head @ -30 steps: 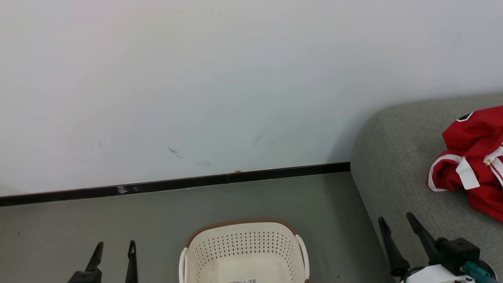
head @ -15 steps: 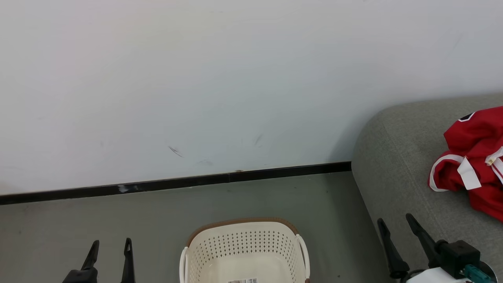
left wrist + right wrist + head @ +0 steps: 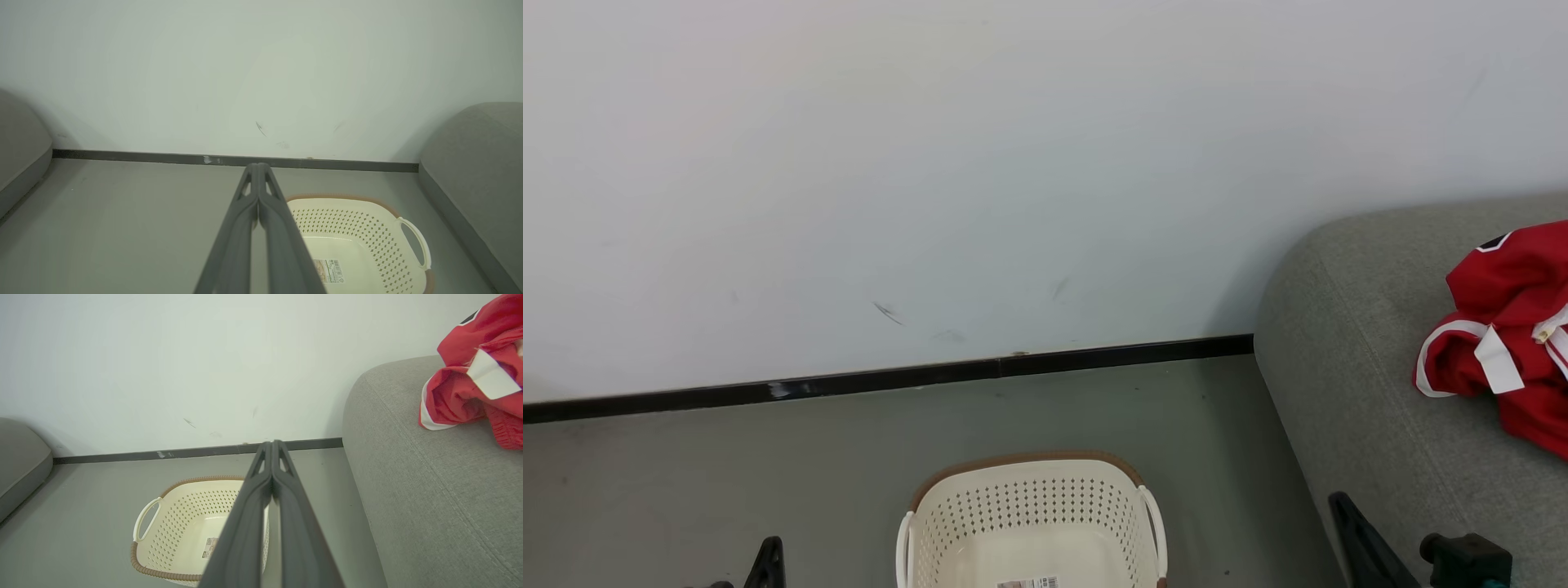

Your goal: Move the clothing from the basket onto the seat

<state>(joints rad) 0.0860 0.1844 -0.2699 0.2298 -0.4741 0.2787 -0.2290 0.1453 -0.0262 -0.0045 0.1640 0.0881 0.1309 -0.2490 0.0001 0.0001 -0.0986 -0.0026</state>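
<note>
looks done: basket (image 3: 347, 220) empty beside left pincer (image 3: 258, 167), clothing (image 3: 461, 392) on seat (image 3: 408, 477) right of right pincer (image 3: 271, 447); both pressed together, empty.

both claws have gone from spread to closed tight. the left claw (image 3: 258, 169), left of the basket (image 3: 1029, 498), and the right claw (image 3: 271, 447), right of it, have also dropped lower beside the basket.
</note>
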